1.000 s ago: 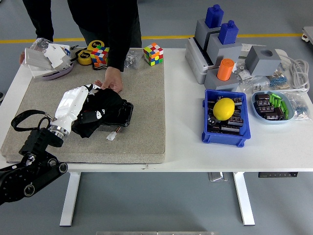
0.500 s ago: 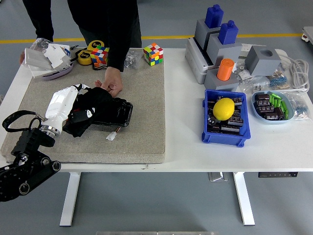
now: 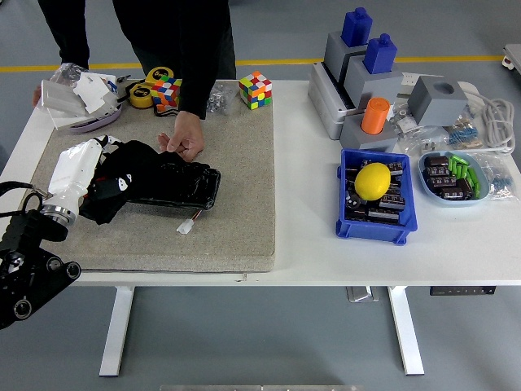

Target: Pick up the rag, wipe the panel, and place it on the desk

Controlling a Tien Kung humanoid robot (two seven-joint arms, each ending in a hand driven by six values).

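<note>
Mid-wipe at left of frame: the left hand (image 3: 81,167) grips the black rag (image 3: 122,181) on the panel (image 3: 183,187); setting it on the counter (image 3: 326,252) remains.

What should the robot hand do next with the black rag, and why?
Probably lift the rag off and set it on the mat. The left hand grips it at the panel's left end, so the stroke looks finished.
</note>
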